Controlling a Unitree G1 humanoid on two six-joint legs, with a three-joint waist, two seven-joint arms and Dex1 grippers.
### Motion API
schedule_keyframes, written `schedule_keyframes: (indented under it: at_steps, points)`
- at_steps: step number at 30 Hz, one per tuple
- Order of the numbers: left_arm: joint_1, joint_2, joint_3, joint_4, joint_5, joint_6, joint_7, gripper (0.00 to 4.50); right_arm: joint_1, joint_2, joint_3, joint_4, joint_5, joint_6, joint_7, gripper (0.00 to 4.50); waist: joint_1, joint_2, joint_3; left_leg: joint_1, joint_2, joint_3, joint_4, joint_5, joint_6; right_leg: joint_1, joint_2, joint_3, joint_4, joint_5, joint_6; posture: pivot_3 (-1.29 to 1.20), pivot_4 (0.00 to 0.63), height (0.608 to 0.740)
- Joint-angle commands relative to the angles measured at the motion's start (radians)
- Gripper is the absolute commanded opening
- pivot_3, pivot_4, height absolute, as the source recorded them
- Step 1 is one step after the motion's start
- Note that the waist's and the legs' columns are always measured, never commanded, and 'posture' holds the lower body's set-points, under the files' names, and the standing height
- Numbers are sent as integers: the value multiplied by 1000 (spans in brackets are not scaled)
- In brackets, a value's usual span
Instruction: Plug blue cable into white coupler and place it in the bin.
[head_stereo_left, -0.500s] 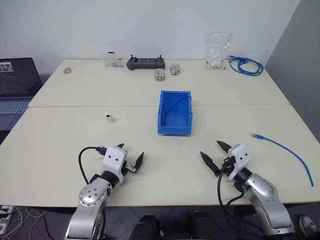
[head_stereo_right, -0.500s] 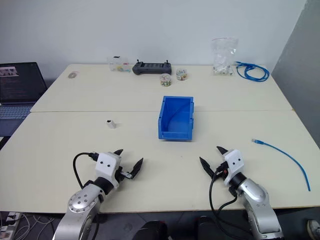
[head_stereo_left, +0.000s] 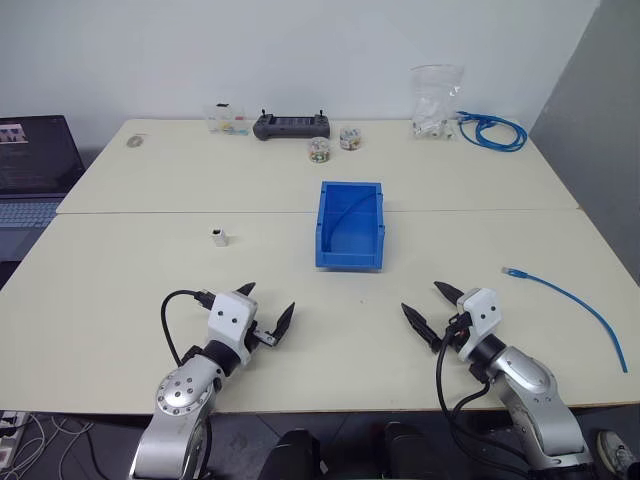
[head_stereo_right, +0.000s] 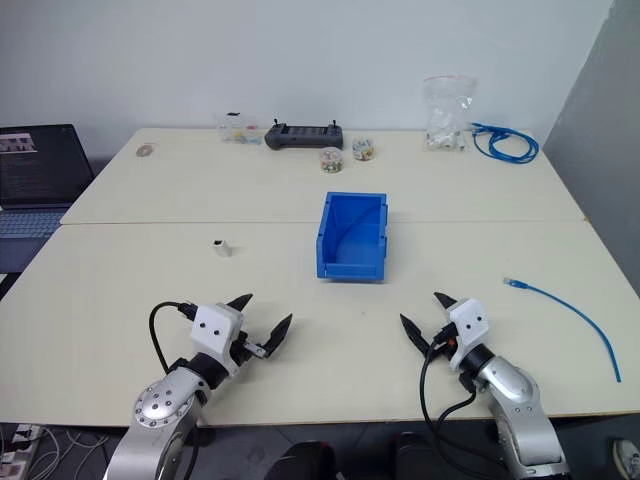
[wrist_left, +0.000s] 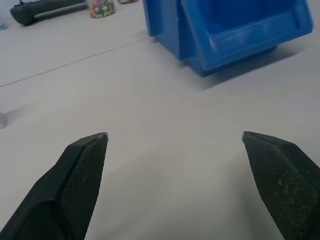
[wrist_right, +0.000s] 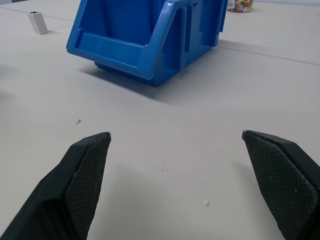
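Cream table (head_stereo_left: 150, 270), items largest first. Bin (head_stereo_left: 351, 224): blue rigid plastic, mid-table, empty. Blue cable (head_stereo_left: 575, 297): thin, limp, light, near right edge; best pinched just behind its clear plug. White coupler (head_stereo_left: 220, 236): tiny, hard, likely slippery, left of bin; grip its flat sides. Left tool (head_stereo_left: 264, 316), right tool (head_stereo_left: 430, 304): spread wide, empty, near front edge.

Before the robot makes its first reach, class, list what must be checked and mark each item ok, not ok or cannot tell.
1. Left claw open, holding nothing: ok.
2. Right claw open, holding nothing: ok.
3. Thin bright blue cable lies loose on the table, clear plug toward the bin: ok.
4. Tiny white boxy plastic coupler stands apart from other things: ok.
5. Bright blue rectangular plastic bin empty: ok.
6. Cable plugged into coupler: not ok.
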Motion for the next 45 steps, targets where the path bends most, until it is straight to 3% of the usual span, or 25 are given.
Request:
schedule_keyframes:
  at_steps: [1,8,15,18,21,28,35,40,45]
  points:
    - [6,49,2,-66,-113,8,-127,4500,-9,-7,-7,-26,11,-4,12,4474,0,0,0,0,0,0,0,0,0,0,0,0,0,0,0,0,150,740]
    - [-125,126,-77,-50,-97,43,-218,4500,35,-79,-74,-165,90,132,35,4474,6,1,0,-1,0,0,0,0,0,0,0,0,0,0,0,0,150,740]
    - [-319,135,-198,-48,-96,171,-263,4500,19,-290,-272,-224,245,353,111,4474,17,0,2,-1,0,1,1,0,0,1,0,0,-2,0,0,0,150,740]
    - [-405,148,-247,-45,-99,248,-304,4500,-44,-412,-347,-135,300,451,180,4474,15,0,2,-1,0,2,1,0,1,1,1,0,-1,0,0,0,150,740]
    - [-498,152,-297,-53,-110,370,-326,4500,-141,-546,-337,61,254,450,275,4474,15,-1,3,0,-1,3,1,0,1,1,1,1,-1,0,0,0,150,740]
    - [-686,72,-412,-36,-74,478,-310,4500,-466,-739,-121,589,53,284,551,4474,13,-1,5,1,-1,7,1,0,2,2,2,3,-1,0,0,0,150,740]
    - [-753,43,-462,-7,-51,470,-324,4500,-809,-714,104,1063,-197,97,699,4474,-5,-2,7,2,-1,11,1,0,2,2,0,9,-2,1,-1,0,150,740]
    - [-775,28,-468,23,-46,466,-328,4500,-933,-642,147,1268,-280,32,675,4474,-8,-2,7,3,-1,12,2,0,1,2,0,10,-1,2,-1,0,150,740]
    - [-781,25,-467,32,-44,465,-334,4500,-984,-594,151,1375,-322,14,656,3263,-7,-2,7,3,-1,13,2,0,1,2,0,11,-1,2,-1,0,150,740]
